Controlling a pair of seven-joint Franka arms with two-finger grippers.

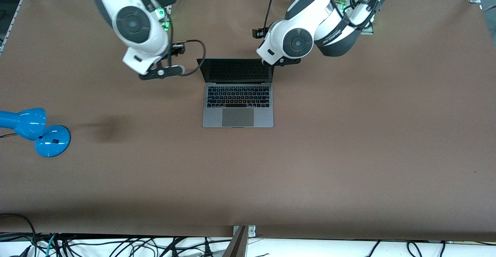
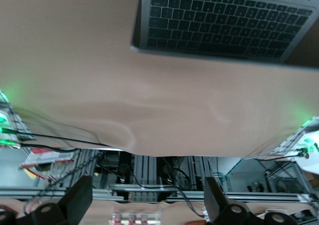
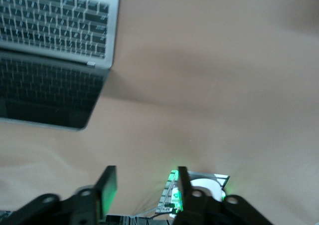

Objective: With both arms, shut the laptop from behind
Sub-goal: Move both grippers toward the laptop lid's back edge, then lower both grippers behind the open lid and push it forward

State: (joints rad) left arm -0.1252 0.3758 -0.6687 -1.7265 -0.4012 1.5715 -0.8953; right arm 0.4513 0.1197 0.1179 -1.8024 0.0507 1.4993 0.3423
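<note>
Item: slim space-grey metal laptop [image 1: 238, 94] with black keyboard, large trackpad and dark screen. You had it lying open near the middle of the brown table covering [image 1: 348, 152], keyboard deck flat, the screen raised and facing the front camera, the lid's back turned toward the robots' bases. That placement suited a push on the lid from the bases' side. No logo or writing could be read on it; the key legends were too small to make out.

Item: left gripper [image 2: 149, 197], black, two-fingered, on a white jointed arm with dark grey joints. You held it over the table at the lid's corner toward the left arm's end, its fingers [image 2: 79, 195] spread apart and holding nothing. In my judgement it was poised to press the lid's top edge forward and down. A line of lettering on the arm's grey band was not legible.

Item: right gripper [image 3: 147, 190], black, same make. You held it over bare table beside the laptop, toward the right arm's end, apart from the lid; fingers [image 3: 107, 185] parted, nothing between them. It likely needed to shift toward the lid before sharing the push.

Item: glossy blue desk lamp [image 1: 37, 131], round base, at the right arm's end of the table, well apart from the laptop and out of the work.
</note>
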